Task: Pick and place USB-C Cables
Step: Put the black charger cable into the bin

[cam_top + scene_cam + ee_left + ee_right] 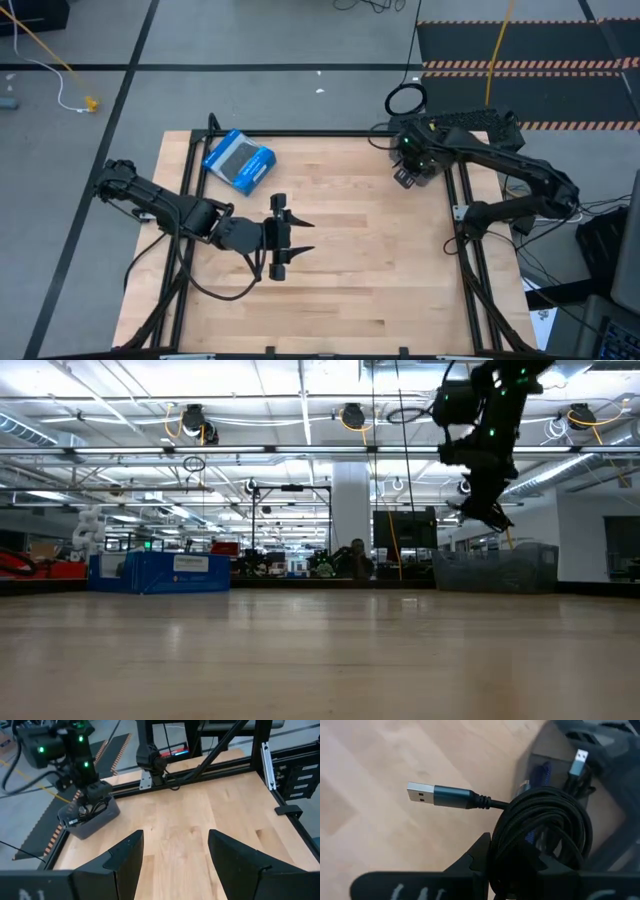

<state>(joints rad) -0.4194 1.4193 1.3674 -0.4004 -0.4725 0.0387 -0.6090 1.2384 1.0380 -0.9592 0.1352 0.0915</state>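
We see a black braided USB-C cable (pixel 540 835), coiled in a tight bundle with a silver plug on a dark metal sleeve sticking out, gripped in the right gripper (pixel 492 865), whose fingers are closed on the coil. It hangs just above a small grey bin (pixel 90 815) at the bench's (pixel 370 260) far right corner; a blue-purple cable (pixel 540 775) and another silver-tipped cable lie inside. The bench is pale wood in a black frame. The left gripper (pixel 300 238) hovers mid-bench, fingers partly open, holding nothing. A blue-and-grey box (pixel 239 161) sits at the far left.
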